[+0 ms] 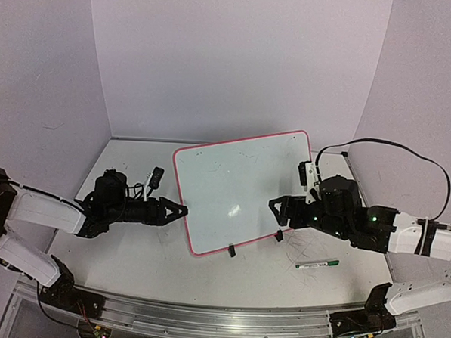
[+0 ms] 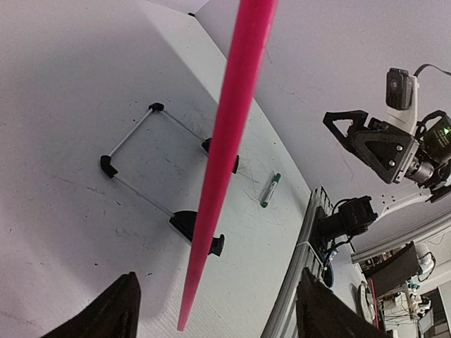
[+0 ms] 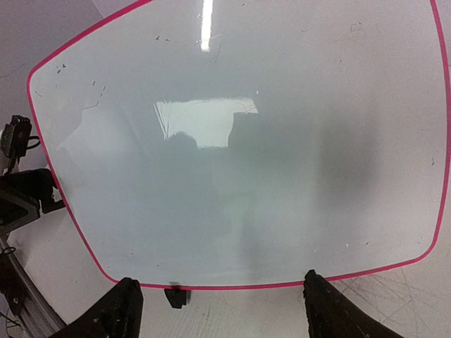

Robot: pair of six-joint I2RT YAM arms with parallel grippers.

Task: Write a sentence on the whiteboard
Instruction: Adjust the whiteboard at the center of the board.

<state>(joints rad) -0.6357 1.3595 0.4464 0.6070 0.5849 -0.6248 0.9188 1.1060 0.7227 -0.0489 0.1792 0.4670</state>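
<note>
Left hand (image 1: 182, 211) is open, its jaws set either side of the left edge of the whiteboard (image 1: 232, 192), not clamped on it. Right hand (image 1: 276, 211) is open and empty, facing the board's lower right edge. On the surface (image 1: 130, 247) the whiteboard stands at the middle, tilted back on a grey wire stand (image 2: 109, 166). A green marker (image 1: 317, 263) lies flat near the right hand, apart from the board

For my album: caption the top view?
Left claw and right claw flank the propped-up whiteboard; a green marker lies nearby.
</note>
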